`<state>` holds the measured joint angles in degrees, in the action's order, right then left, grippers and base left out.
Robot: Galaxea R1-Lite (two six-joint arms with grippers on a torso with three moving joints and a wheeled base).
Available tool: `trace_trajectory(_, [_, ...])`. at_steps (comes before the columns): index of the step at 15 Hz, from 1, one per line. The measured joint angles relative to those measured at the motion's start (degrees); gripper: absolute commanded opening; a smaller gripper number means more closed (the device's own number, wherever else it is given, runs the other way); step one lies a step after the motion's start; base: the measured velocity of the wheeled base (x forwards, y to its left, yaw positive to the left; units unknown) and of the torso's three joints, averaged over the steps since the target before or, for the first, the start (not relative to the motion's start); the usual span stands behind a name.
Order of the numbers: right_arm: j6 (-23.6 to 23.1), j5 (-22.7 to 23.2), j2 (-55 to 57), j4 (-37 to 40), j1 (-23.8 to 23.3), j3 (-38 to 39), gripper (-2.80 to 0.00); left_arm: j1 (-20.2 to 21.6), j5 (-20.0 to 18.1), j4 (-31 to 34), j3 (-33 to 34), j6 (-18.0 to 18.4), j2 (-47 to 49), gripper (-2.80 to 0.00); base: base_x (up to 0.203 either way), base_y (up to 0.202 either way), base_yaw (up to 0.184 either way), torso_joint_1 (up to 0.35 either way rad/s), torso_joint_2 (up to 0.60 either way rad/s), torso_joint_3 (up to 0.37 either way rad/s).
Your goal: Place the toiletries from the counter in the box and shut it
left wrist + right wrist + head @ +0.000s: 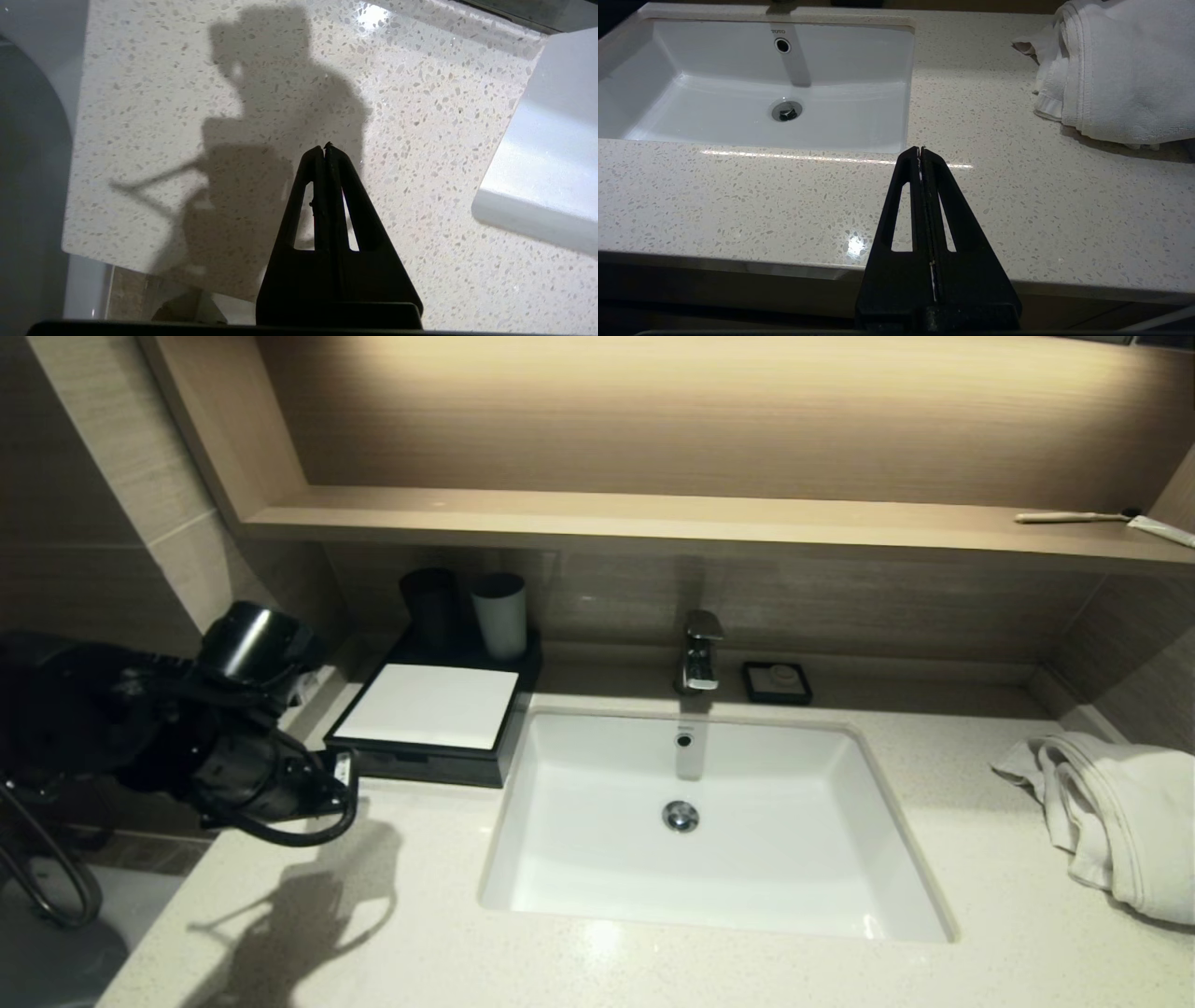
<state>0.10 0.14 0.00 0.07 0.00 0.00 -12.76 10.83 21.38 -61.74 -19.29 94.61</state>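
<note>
Hovering over counter (420, 140) w/ jaws clenched: left gripper (325, 148); right gripper (920, 150), box (425, 719) lid down, contents hidden.

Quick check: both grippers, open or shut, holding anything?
Left gripper: shut, empty, above the counter near the box.
Right gripper: shut, empty, at the counter's front edge.

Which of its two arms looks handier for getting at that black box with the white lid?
Probably the left. The left gripper, shut and empty, hangs over the counter just in front of the box, which has its lid down. The right gripper, also shut, sits at the counter's front edge near the towel, across the sink.
</note>
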Motion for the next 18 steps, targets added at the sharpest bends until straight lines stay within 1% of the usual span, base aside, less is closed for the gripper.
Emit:
trace_trajectory(2, [0.00, -0.01, 0.00, 0.02, 0.00, 0.00, -2.80, 1.10, 0.27, -0.41, 3.81, 3.38, -6.09, -2.80, 0.000, 0.000, 0.000, 0.000, 0.00, 0.000])
trace_trajectory(4, [-0.02, 0.02, 0.00, 0.02, 0.00, 0.00, -2.80, 3.85, 0.95, -2.75, 9.34, 7.95, -12.58, -2.80, 0.000, 0.000, 0.000, 0.000, 0.00, 0.000])
trace_trajectory(8, [0.00, 0.02, 0.00, 0.02, 0.00, 0.00, -2.80, 10.65, 1.52, -11.40, 21.00, 17.31, -24.56, -2.80, 0.000, 0.000, 0.000, 0.000, 0.00, 0.000])
trace_trajectory(10, [0.00, -0.01, 0.00, 0.01, 0.00, 0.00, -2.80, 12.46, 1.46, -16.08, 26.56, 20.50, -31.04, -2.80, 0.000, 0.000, 0.000, 0.000, 0.00, 0.000])
trace_trajectory(13, [-0.01, 0.02, 0.00, 0.02, 0.00, 0.00, -2.80, 13.14, 0.89, -19.37, 32.88, 21.55, -40.83, -2.80, 0.000, 0.000, 0.000, 0.000, 0.00, 0.000])
trace_trajectory(18, [0.00, 0.01, 0.00, 0.02, 0.00, 0.00, -2.80, 13.18, 0.37, -19.85, 39.66, 21.77, -57.10, -2.80, 0.000, 0.000, 0.000, 0.000, 0.00, 0.000])
